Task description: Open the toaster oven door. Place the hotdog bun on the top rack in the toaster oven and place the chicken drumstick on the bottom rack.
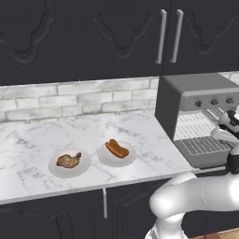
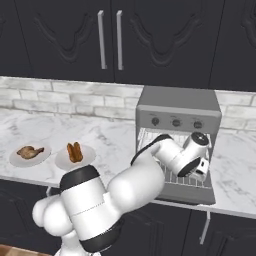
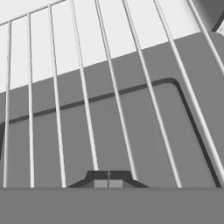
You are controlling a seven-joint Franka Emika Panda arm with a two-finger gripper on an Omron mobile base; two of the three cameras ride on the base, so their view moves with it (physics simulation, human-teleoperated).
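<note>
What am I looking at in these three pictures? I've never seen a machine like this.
It is a computer-rendered kitchen with a white robot arm on a base that can drive. Two pictures come from cameras on that base, looking over the arm from its left and its right. The third comes from a camera on the hand itself.

On the marble counter sit two plates: one with a chicken drumstick, one with a hotdog bun. To their right stands a grey toaster oven with its door folded down and wire racks showing.

The gripper is shut, holds nothing, and hangs just above a rack with the door below.
</note>
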